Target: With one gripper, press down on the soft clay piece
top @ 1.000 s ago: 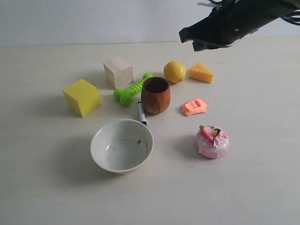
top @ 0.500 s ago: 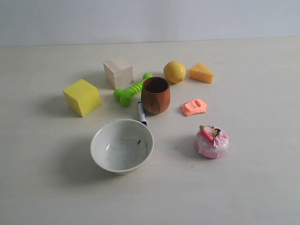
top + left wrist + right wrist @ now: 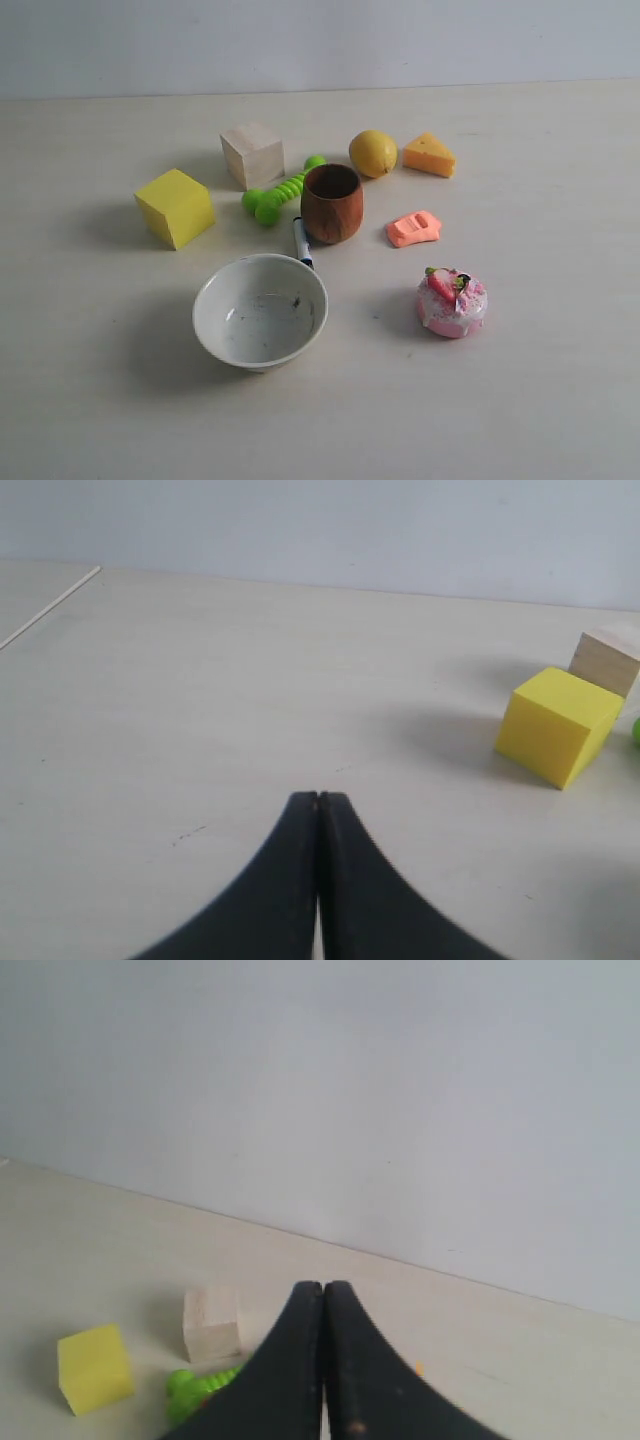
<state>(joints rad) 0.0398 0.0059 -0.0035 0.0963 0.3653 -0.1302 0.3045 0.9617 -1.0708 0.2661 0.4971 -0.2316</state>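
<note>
The soft clay piece point(image 3: 414, 228), a small salmon-orange flattish lump, lies on the table right of the brown wooden cup point(image 3: 332, 203) in the exterior view. Neither gripper shows in that view. In the left wrist view my left gripper point(image 3: 318, 798) is shut, empty, over bare table, with the yellow cube point(image 3: 558, 725) off to one side. In the right wrist view my right gripper point(image 3: 322, 1288) is shut and empty, raised above the table; the clay is hidden behind its fingers.
Around the clay stand a pink strawberry cake point(image 3: 452, 301), a cheese wedge point(image 3: 429, 155), a lemon point(image 3: 372, 153), a white bowl point(image 3: 260, 310), a green ridged toy point(image 3: 277, 195), a pale wooden block point(image 3: 252, 154), a yellow cube point(image 3: 176, 207) and a marker point(image 3: 302, 242).
The dark right arm that reached in at the top right a second ago has left the exterior view. The objects on the table have not moved.
</note>
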